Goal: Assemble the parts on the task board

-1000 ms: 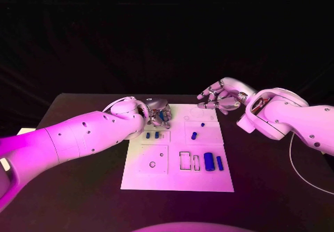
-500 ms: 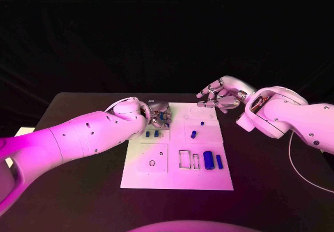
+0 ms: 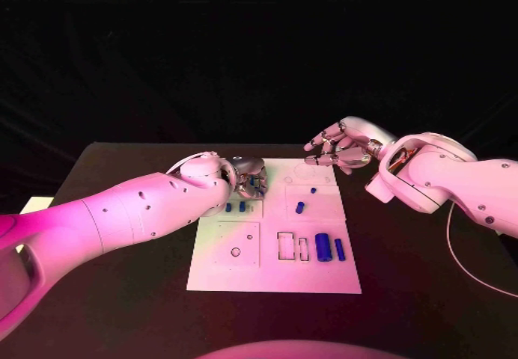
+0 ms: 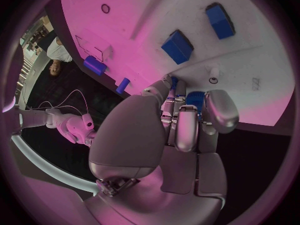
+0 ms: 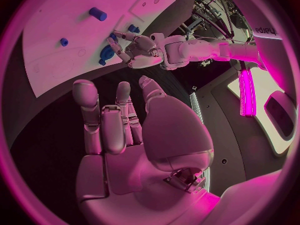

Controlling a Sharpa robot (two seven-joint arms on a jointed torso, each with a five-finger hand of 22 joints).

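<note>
My left hand (image 3: 246, 173) is down on the far left corner of the task board (image 3: 275, 278), fingers drawn together around a small blue part (image 4: 195, 99) that I pinch at the fingertips; the left wrist view shows blue between them, touching the board or just above it, I cannot tell which. Just beside it stand two blue blocks (image 3: 236, 209), and my worry is here: if I twist or drag as I seat the piece, my knuckles could knock those blocks, or the part could tilt and jam in its recess. Toward the middle, two small blue pegs (image 3: 301, 206) stand apart from everything, and nearer me a larger blue cylinder (image 3: 323, 247) and a thin one (image 3: 340, 250) lie beside two empty outlined slots (image 3: 293, 247). My right hand (image 3: 339, 152) hovers past the board's far right corner, fingers loosely spread, holding nothing. There is open black table (image 3: 129, 299) on both sides and bare board on the near left, so I judge lifting straight up the safest way out.
</note>
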